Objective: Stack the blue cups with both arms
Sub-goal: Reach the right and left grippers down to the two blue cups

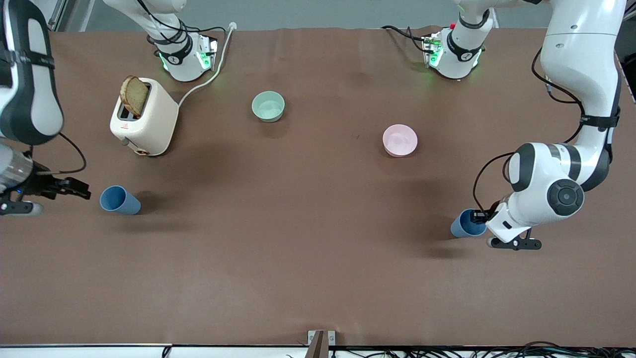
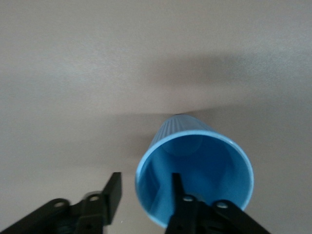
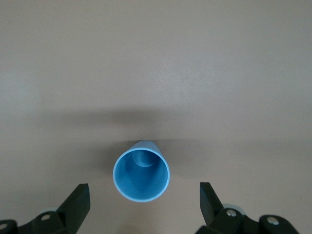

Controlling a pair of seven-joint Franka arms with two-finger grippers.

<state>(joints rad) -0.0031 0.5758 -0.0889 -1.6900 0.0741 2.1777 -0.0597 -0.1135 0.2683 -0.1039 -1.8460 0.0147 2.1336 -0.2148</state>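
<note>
My left end effector (image 2: 144, 195) sits low at the lower right of the front view, fingers spread, one finger (image 2: 178, 187) inside the mouth of a blue cup (image 2: 195, 168) and the other outside its rim, not yet closed on the wall. That cup (image 1: 466, 223) stands upright on the brown table (image 1: 308, 258), mouth toward my wrist.

My right end effector (image 3: 144, 200) hovers at the left edge of the front view, released, fingers wide apart, lined up with the open mouth of the second blue cup (image 3: 142, 170) without touching it. This cup (image 1: 118, 200) also stands upright.

Higher in the front view stand a cream toaster (image 1: 146, 119) with a slice of bread (image 1: 134, 95) poking up, a mint-green bowl (image 1: 268, 106) and a pink bowl (image 1: 400, 139). A small mark on the toaster's face is too small to read.
</note>
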